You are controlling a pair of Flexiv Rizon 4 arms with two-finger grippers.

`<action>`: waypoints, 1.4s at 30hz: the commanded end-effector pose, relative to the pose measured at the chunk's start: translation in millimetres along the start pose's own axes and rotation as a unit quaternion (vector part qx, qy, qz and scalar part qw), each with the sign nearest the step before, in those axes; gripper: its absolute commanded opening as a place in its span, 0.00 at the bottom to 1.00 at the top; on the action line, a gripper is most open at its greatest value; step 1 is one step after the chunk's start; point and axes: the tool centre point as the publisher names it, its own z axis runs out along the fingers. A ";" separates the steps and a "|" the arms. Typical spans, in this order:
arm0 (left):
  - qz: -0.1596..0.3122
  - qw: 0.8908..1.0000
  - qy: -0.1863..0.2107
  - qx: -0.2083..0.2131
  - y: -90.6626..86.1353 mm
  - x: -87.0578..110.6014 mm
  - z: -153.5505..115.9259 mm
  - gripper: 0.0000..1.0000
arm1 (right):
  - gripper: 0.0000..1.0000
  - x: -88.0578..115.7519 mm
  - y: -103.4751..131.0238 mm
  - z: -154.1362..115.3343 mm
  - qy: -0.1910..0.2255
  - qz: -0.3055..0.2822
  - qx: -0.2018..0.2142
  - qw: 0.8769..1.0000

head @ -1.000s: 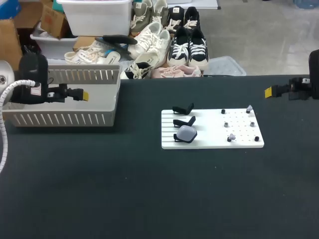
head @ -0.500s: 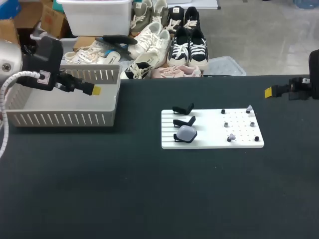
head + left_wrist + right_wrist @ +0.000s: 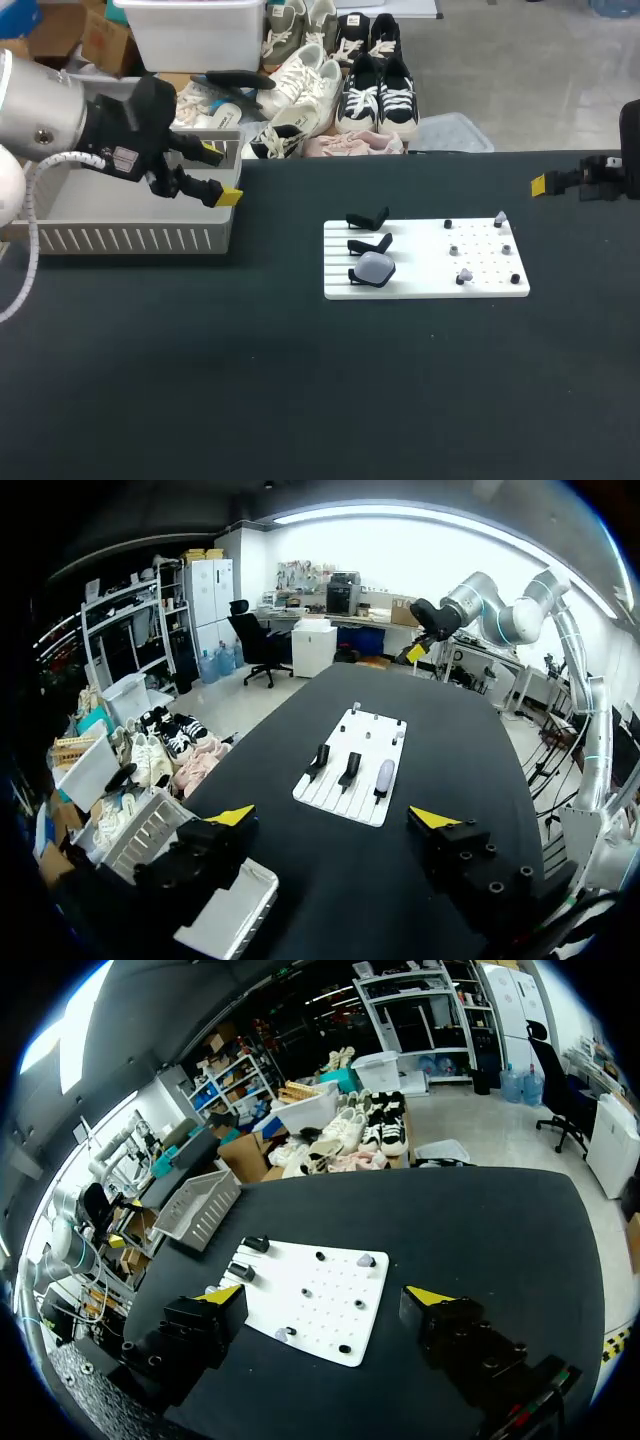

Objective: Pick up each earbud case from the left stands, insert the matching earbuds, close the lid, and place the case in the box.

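Both splayed wide: left pincer [image 3: 221, 174] by the box [image 3: 120, 238], right pincer [image 3: 325, 1295] well apart.

In the head view the right arm [image 3: 605, 180] is cut off by the edge, and the left arm [image 3: 60, 130] covers part of the box [image 3: 120, 238]. The earbuds [image 3: 465, 274] on the board [image 3: 420, 285] are too small to tell apart. In the right wrist view, the right end effector [image 3: 325, 1300] hides most of the case [image 3: 376, 266].

Open tabletop [image 3: 275, 250] between box [image 3: 120, 238] and white board [image 3: 420, 282], upright black stands [image 3: 368, 245] crowding board's left side
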 end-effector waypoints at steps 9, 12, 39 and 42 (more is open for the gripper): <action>0.064 0.994 -0.010 0.085 -4.2 -4.1 40.1 1.00 | 1.00 0.0 0.0 0.0 0.000 0.000 0.000 1.000; 0.066 0.992 -0.009 0.110 -8.2 -3.9 50.3 1.00 | 1.00 0.0 0.0 0.0 0.000 0.000 0.000 1.000; 0.118 0.983 -0.015 0.140 -50.5 23.1 121.1 1.00 | 1.00 0.0 0.0 0.0 0.000 0.000 0.000 1.000; 0.116 0.984 -0.015 0.136 -53.2 26.2 126.7 1.00 | 1.00 0.0 0.0 0.0 0.000 0.000 0.000 1.000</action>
